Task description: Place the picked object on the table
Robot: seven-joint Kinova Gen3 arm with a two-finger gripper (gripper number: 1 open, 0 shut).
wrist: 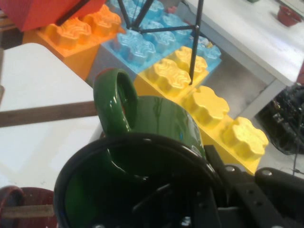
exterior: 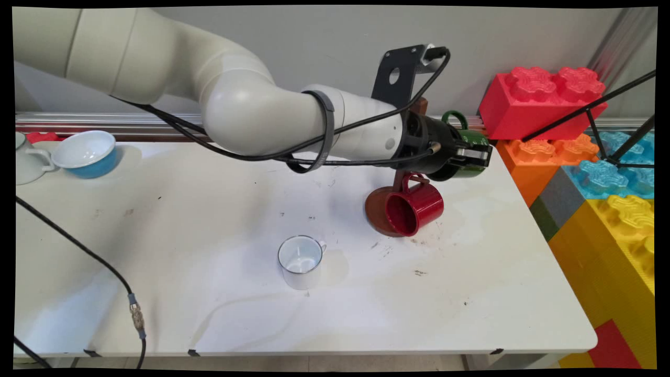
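- The claw is clenched on the rim of a green mug, one finger inside the mouth and one outside, as the hand view suggests
- The green mug hangs in the air, tipped on its side, above the far right part of the table, its handle uppermost
- It looks like glazed ceramic: stiff, fairly heavy, slick and breakable; the rim or the handle loop are the likely places to take hold
- Just below it a red mug hangs by its handle from a peg of a wooden mug stand
- A white enamel mug stands upright nearer the front, well apart
- A blue bowl sits far left; big toy bricks are stacked to the right
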